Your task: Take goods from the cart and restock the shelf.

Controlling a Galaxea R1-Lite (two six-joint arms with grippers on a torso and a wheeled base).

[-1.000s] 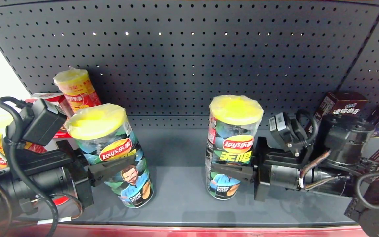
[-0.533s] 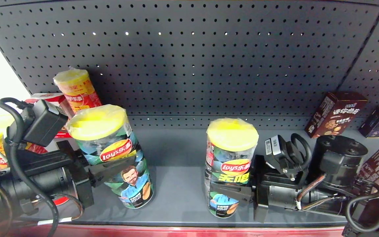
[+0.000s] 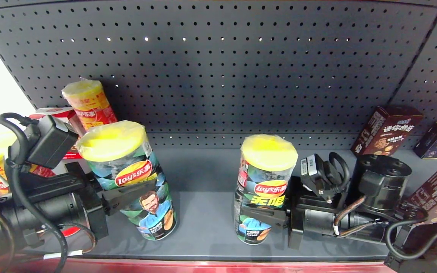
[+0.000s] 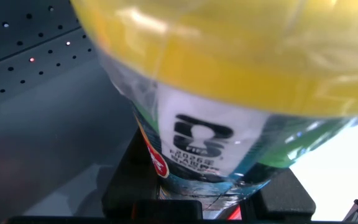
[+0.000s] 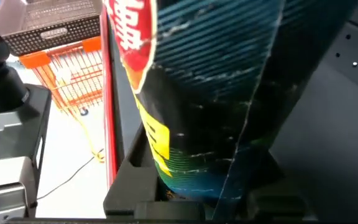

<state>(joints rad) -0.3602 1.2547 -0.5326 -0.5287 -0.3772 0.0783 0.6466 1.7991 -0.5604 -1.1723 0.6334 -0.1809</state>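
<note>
1. My left tool point(image 3: 135, 194) is clamped on the left can point(image 3: 127, 163). One dark finger lies across the label at mid-height.
2. My right tool point(image 3: 264, 212) is clamped on the right can point(image 3: 266, 178), gripping it low on the body, below the yellow print.
3. Open room: a bare stretch of shelf point(image 3: 207, 212) lies between the two cans, which stand well apart. It runs back to the pegboard point(image 3: 218, 76).
4. Edges: both can bases sit near the front of the shelf, just behind the red lip point(image 3: 203, 265). I cannot tell whether either base touches the board.
5. Crowding: a yellow-and-red can point(image 3: 89, 102) stands behind my left can, near the pegboard. Brown boxes point(image 3: 387, 131) stand behind and beside my right arm.
6. Pose: both arms come in low and roughly level from the sides, with the fingers pointing inward toward the middle of the shelf.
7. The left can leans, its yellow lid tipped toward my left arm. The right can stands nearly upright.
8. My right wrist view looks past the right can to the orange cart point(image 5: 73, 68) on the floor, beyond the shelf front.
</note>
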